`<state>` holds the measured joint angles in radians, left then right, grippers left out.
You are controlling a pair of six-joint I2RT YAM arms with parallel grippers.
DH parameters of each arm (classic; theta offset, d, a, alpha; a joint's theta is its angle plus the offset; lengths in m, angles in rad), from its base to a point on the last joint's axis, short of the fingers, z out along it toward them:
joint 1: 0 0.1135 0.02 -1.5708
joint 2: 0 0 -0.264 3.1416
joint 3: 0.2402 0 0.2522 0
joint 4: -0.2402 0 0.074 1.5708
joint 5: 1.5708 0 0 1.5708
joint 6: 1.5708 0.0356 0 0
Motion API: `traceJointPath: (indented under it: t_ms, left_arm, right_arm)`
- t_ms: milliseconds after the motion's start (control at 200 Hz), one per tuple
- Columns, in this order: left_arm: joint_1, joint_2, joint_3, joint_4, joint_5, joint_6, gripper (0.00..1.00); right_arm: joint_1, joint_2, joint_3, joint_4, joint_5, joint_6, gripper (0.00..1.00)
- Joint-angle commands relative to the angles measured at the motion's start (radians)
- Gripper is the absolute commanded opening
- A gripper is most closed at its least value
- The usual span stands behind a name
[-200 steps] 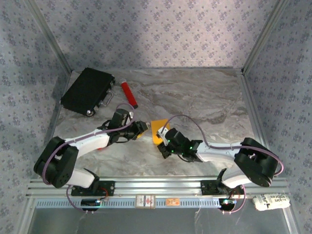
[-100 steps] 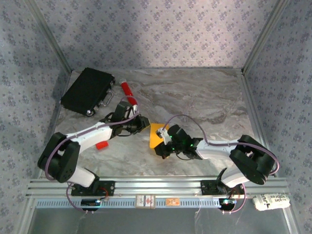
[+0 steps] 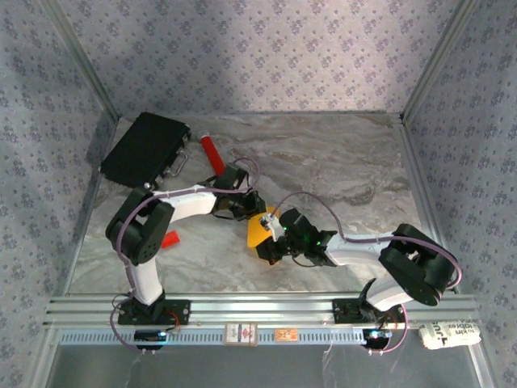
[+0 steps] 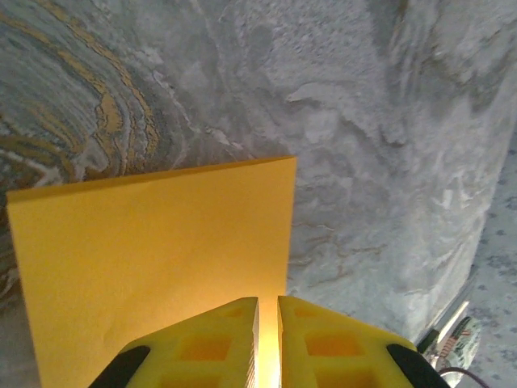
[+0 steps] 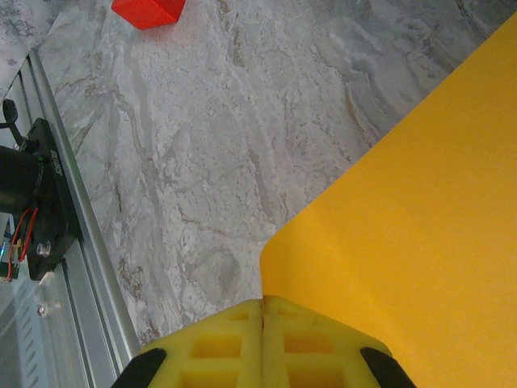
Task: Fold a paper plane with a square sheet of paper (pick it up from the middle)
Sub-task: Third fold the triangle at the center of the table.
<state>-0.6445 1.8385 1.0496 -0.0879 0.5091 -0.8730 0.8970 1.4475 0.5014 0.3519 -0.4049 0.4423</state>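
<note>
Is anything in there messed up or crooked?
Only a little. The square sheet of paper is pinched between the left gripper and the right gripper, and its edge bends in a curve beside the right gripper instead of lying flat. Nothing looks torn or spilled.

Soft, even overhead light. Brightest patch on the wall [image 3: 242,56] behind the square sheet of paper [image 3: 257,230]; faint shadows beside it. Wrist views blur slightly just below it.

I count four loose things on the counter [image 3: 339,162]: one orange-yellow sheet of paper [image 3: 257,230] at centre, one black case [image 3: 145,150] upper left, one red cylinder [image 3: 212,153] beside it, one small red block [image 3: 169,238] at left.
</note>
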Motion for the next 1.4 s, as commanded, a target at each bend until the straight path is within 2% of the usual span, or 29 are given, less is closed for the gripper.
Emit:
traceJointPath:
  t_ms: [0,470,974,1394]
  left_arm:
    - [-0.008,0.046,0.033,-0.06,0.002,0.072,0.15]
    - [-0.01,0.128,0.0,-0.106,-0.042,0.12,0.14]
    - [-0.009,0.117,-0.04,-0.062,-0.044,0.087,0.13]
    - [-0.009,0.113,-0.05,-0.046,-0.042,0.07,0.13]
  right_arm:
    - [0.003,0.011,-0.017,0.019,0.006,0.016,0.02]
    - [-0.022,0.011,-0.017,-0.019,0.054,0.013,0.03]
    - [-0.109,0.013,-0.007,-0.128,0.176,0.014,0.03]
    - [-0.118,0.014,0.001,-0.184,0.243,0.026,0.03]
